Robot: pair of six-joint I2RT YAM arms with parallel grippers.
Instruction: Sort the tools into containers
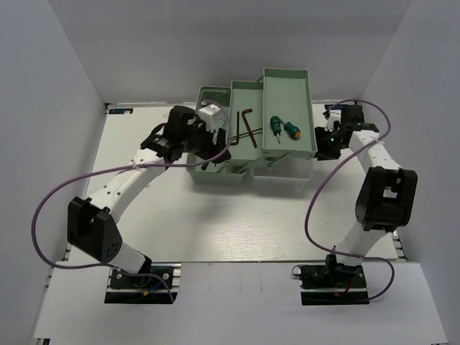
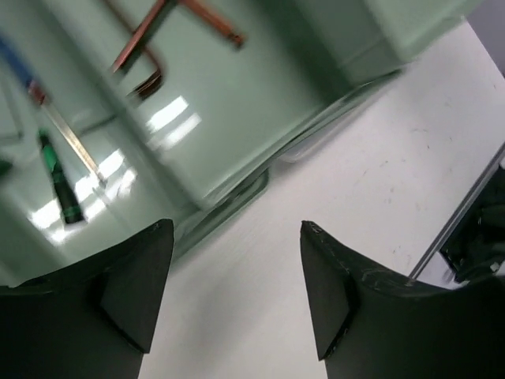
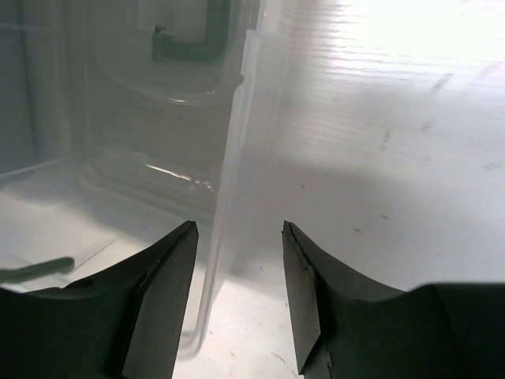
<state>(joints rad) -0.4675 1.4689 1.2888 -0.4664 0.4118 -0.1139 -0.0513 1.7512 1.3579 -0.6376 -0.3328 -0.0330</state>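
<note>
The pale green toolbox (image 1: 287, 86) stands open at the back centre with its trays fanned out. Reddish-brown hex keys (image 1: 246, 126) lie in the middle tray and show in the left wrist view (image 2: 146, 43). Two green-handled screwdrivers (image 1: 282, 127) lie in the right tray. In the left wrist view a blue-handled thin screwdriver (image 2: 63, 130) and a green-and-black thin one (image 2: 60, 180) lie in a tray. My left gripper (image 1: 208, 154) (image 2: 237, 229) is open and empty over the table by the tray's edge. My right gripper (image 1: 321, 147) (image 3: 239, 225) is open and empty, straddling the translucent lid's edge (image 3: 235, 134).
The translucent lid (image 1: 282, 176) lies at the toolbox's front right, with its dark green handle (image 3: 189, 49) behind the plastic. Grey walls close in the table at the left, back and right. Purple cables loop beside both arms.
</note>
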